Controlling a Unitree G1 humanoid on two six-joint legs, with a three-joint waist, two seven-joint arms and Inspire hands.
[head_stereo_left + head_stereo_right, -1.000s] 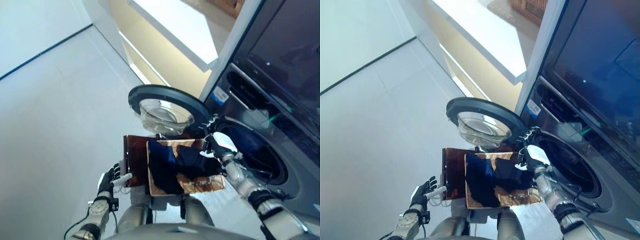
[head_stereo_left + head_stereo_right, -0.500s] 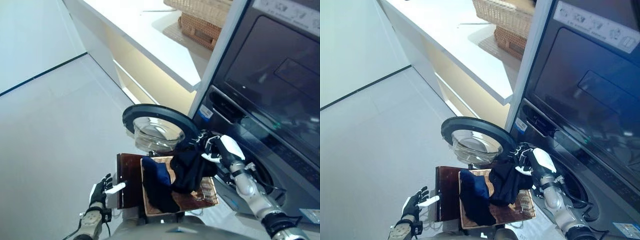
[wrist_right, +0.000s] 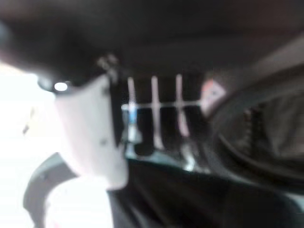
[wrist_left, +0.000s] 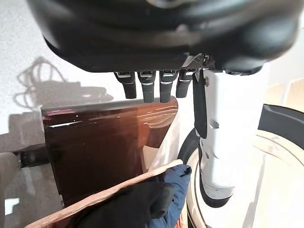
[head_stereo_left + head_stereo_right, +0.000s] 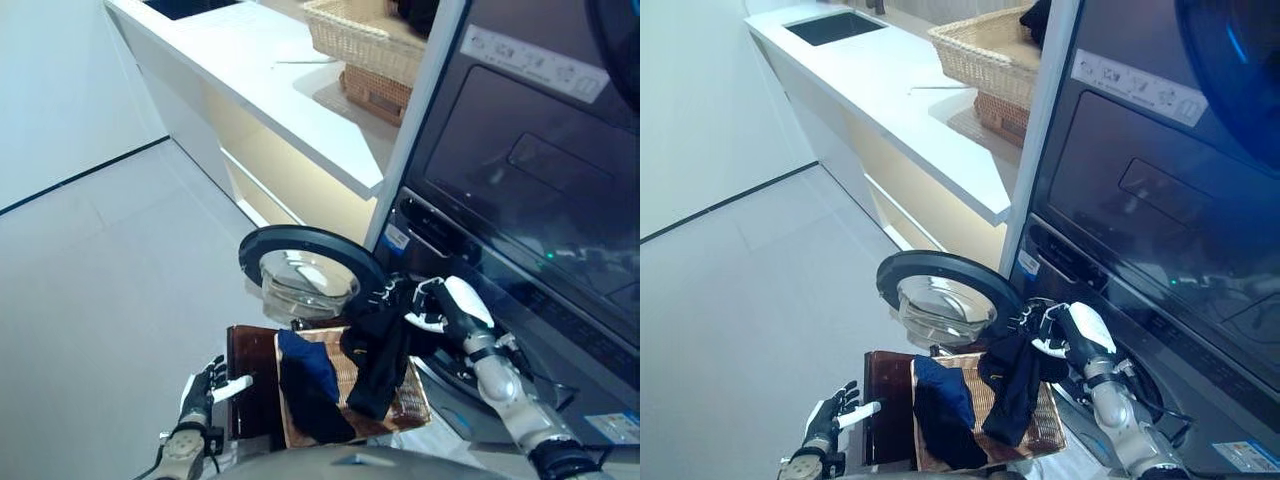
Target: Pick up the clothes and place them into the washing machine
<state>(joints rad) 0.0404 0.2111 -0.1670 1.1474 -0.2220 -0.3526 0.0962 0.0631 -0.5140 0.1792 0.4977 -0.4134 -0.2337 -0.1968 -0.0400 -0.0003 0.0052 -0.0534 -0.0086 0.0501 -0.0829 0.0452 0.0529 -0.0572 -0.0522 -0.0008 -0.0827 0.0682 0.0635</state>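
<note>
Two garments count here, one lifted and one not yet taken. Largest first: the washing machine (image 5: 1160,330) fills the space beyond and to the outer side of the right robot hand (image 5: 432,308), and its dark drum opening lies just past that hand, partly hidden by the arm. The round glass door (image 5: 310,275) stands swung open on the hand's inner side, close by.

Below the right robot hand sits the woven tray (image 5: 405,400) on a dark brown board (image 4: 102,142). The blue garment (image 5: 305,370) rests on the tray, apart from both hands.

The black garment (image 5: 378,360) hangs from the right robot hand, whose fingers are curled round the top of the cloth; its lower end reaches down to the tray and appears to touch it.

The left robot hand (image 5: 205,385) hovers beside the board's outer edge with fingers straight and relaxed, holding nothing.

Judgement, step in hand: carry the black garment to the drum.
- Raise until the trailing end clears the tray, or it may drag the blue garment along.
- Swing away from the door, toward the opening.
- Reach well inside the rim before loosening the fingers, so no cloth drapes over the door seal.
</note>
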